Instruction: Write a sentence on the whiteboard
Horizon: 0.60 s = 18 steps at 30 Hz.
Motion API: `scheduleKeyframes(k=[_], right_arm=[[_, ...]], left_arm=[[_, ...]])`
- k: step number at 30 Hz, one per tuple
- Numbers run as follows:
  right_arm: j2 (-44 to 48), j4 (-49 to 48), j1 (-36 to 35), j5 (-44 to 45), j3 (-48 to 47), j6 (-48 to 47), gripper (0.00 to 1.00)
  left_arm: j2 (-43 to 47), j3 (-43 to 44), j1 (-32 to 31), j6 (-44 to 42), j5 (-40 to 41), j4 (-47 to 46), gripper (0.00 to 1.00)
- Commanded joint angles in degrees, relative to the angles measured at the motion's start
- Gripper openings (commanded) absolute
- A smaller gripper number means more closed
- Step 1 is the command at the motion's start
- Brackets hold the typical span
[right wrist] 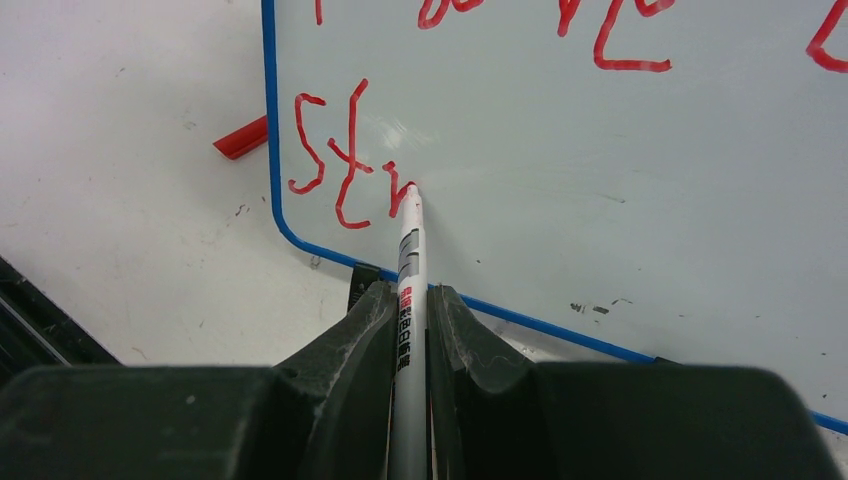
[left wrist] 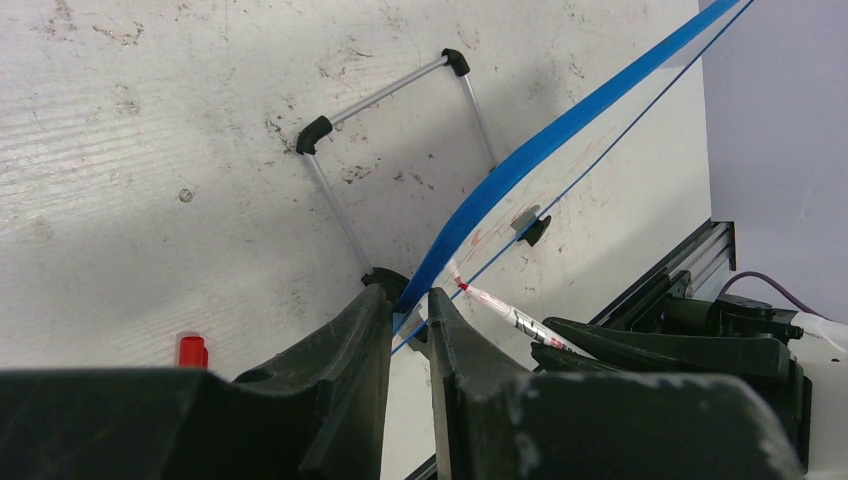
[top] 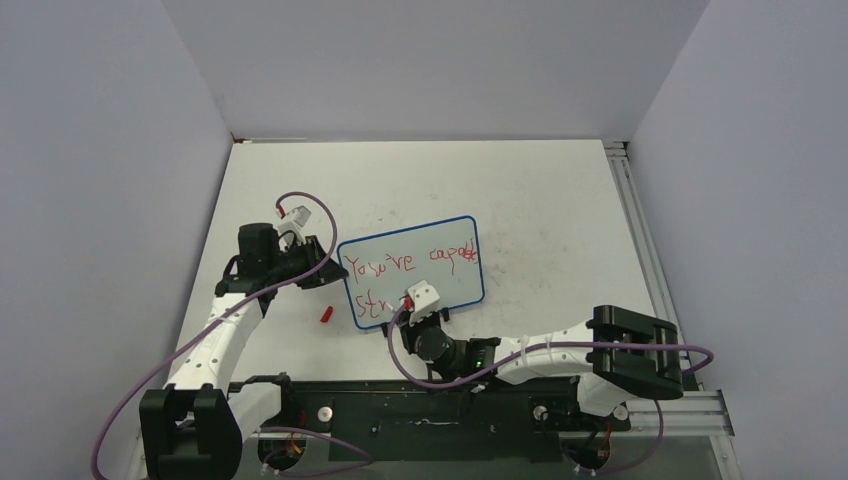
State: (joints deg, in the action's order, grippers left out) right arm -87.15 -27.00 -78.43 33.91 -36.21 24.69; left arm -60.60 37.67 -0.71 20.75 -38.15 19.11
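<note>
The whiteboard (top: 440,285), blue-framed, lies mid-table. The sentence (top: 410,262) in red reads "You're capable" with "Str" below it. My left gripper (top: 325,264) is shut on the board's left edge; in the left wrist view the fingers (left wrist: 375,330) pinch the blue frame (left wrist: 560,130). My right gripper (top: 413,312) is shut on a white marker (right wrist: 410,260) at the board's near edge. In the right wrist view the whiteboard (right wrist: 600,180) fills most of the frame, and the marker's tip touches it at the end of the "Str" lettering (right wrist: 345,165). The marker also shows in the left wrist view (left wrist: 500,305).
The red marker cap (top: 327,314) lies on the table just left of the board's near-left corner; it also shows in the wrist views (left wrist: 192,352) (right wrist: 240,140). A wire stand with black corners (left wrist: 390,90) lies by the board's edge. A metal rail (top: 640,230) runs along the table's right side.
</note>
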Motion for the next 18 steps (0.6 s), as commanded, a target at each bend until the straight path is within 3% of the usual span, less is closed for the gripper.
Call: scheduleKeyframes(k=[1,14,18], right_arm=[[2.45,-2.25,0.3,3.65,-0.23,0.05,0.05],[7.99,-7.78,-1.62,2.29,4.8,-3.07,0.05],[7.73,-5.23,-1.63,3.53,4.42,-1.97,0.05]], left_arm=[[1.1,2.41,-0.08,-0.19,-0.27,-0.83,0.19],[1.19,2.4,-0.15,-0.28,-0.18,-0.83,0.18],[1.22,2.36,-0.08,-0.27,-0.17,-0.81,0.19]])
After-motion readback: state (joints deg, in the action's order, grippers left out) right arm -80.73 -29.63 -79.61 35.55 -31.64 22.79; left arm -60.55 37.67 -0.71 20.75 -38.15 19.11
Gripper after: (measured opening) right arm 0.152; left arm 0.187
